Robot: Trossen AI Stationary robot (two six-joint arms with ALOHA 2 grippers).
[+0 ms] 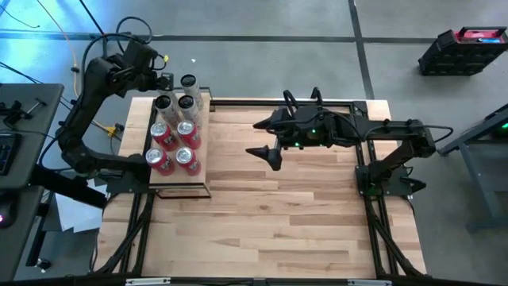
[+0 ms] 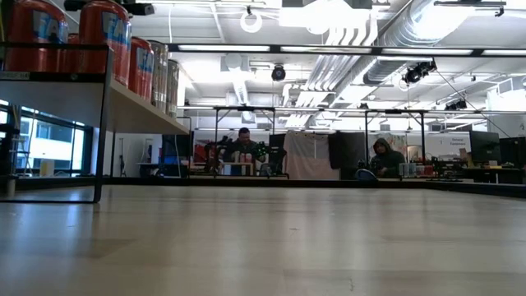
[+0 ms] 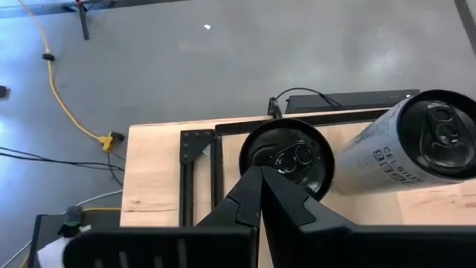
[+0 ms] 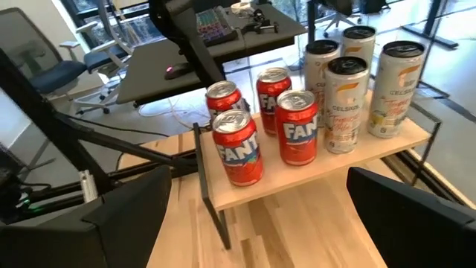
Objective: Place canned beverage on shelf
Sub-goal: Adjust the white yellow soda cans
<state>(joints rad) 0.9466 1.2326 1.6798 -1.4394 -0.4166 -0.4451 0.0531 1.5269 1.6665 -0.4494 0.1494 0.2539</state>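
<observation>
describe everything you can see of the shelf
The shelf is a narrow pale-wood board carried on a thin black metal frame, raised above the table at its left edge, near the left arm. It stands level and upright. On it stand four red cans at one end and four taller silver cans at the other, filling most of the board. Neither gripper touches it.

Wooden table (image 1: 270, 206), plank-striped, black frame rails along its edges. Shelf (image 1: 202, 147) stands at the table's far left corner, pale board on a thin black frame. On the shelf: four red cans (image 1: 175, 147) at its near end, four silver cans (image 1: 181, 95) at its far end, all upright.
</observation>
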